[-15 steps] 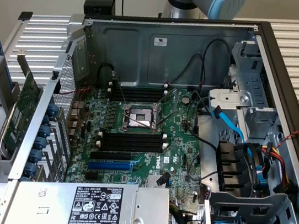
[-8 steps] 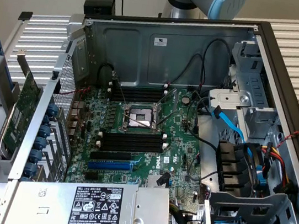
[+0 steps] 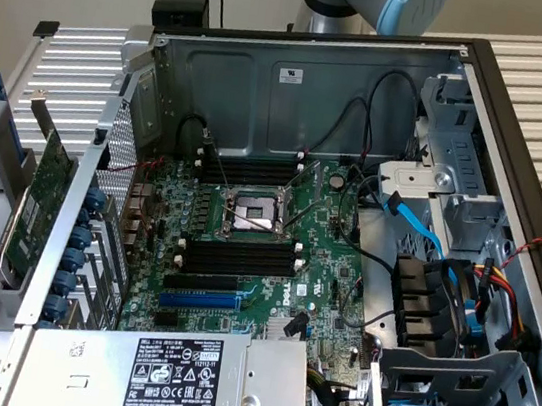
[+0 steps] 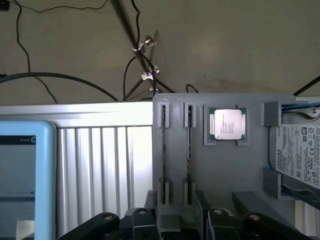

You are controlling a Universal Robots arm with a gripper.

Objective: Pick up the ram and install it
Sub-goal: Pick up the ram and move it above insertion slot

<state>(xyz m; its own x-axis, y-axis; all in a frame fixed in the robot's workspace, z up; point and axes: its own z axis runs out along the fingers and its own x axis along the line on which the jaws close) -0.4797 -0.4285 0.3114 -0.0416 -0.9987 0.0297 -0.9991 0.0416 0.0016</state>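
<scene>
On grey tray: two sticks on edge in side-by-side slots, ram and second ram; one CPU; one drive. Near the sticks' ends, gripper spread wide, holding nothing.

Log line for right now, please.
gripper: open, empty, facing gray holder | ram: two sticks edge-on in holder | motherboard slots: no ram installed
</scene>
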